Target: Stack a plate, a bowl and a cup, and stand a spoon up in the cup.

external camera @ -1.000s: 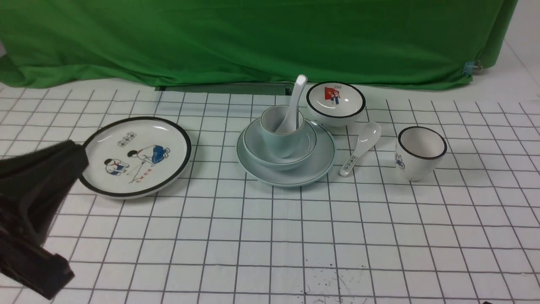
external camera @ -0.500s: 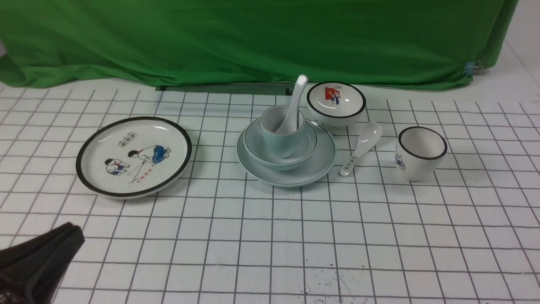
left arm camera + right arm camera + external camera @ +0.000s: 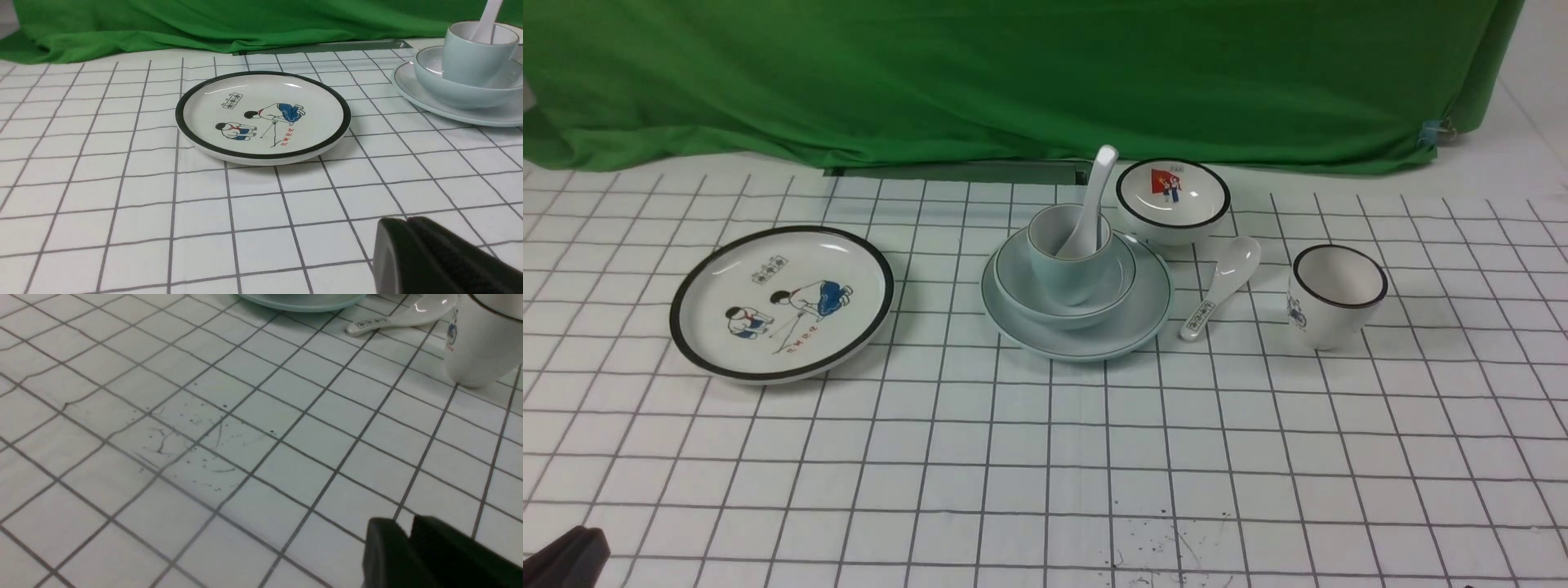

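Note:
The pale blue-green plate [image 3: 1131,322] lies mid-table with the matching bowl [image 3: 1045,304] on it. The cup [image 3: 1063,268] stands inside the bowl, and the plain white spoon [image 3: 1099,184] leans upright in the cup. The left wrist view shows the same stack: cup [image 3: 470,61], bowl [image 3: 457,93], plate [image 3: 484,117]. My left gripper [image 3: 564,562] is shut and empty at the near left corner, tips [image 3: 407,221] pressed together. My right gripper [image 3: 409,523] hovers low over bare cloth, jaws a narrow gap apart and empty; it does not show in the front view.
A black-rimmed plate with cartoon children [image 3: 782,302] lies to the left. A small flag bowl [image 3: 1174,200], a patterned-handle spoon [image 3: 1225,282] and a black-rimmed white cup [image 3: 1335,294] sit right of the stack. Green cloth [image 3: 1013,73] hangs behind.
My left gripper has pulled back from beside the cartoon plate to the near left corner, almost out of the front view. The stack has not moved.

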Controlling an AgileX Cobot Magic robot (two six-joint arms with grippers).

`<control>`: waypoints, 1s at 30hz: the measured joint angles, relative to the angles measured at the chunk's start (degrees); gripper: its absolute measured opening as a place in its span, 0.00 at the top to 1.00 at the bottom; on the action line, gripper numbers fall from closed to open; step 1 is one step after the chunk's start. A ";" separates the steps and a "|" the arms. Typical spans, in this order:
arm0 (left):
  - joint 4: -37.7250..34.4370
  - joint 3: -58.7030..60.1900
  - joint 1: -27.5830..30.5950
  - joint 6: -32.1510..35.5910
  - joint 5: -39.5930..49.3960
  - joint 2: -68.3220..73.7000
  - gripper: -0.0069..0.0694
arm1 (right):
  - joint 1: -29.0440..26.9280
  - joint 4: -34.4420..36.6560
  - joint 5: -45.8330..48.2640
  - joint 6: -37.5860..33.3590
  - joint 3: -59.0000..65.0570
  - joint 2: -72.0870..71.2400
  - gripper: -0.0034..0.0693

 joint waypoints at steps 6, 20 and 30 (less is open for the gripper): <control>-0.36 0.00 0.00 1.68 0.07 0.00 0.95 | 0.00 0.00 0.05 0.00 0.00 0.00 0.76; -0.53 0.00 0.00 1.78 0.01 0.00 0.95 | 0.00 0.00 0.13 0.00 0.00 0.00 0.72; 0.00 0.00 0.07 1.95 0.01 0.00 0.95 | -8.14 0.00 0.67 -0.07 0.00 -9.19 0.68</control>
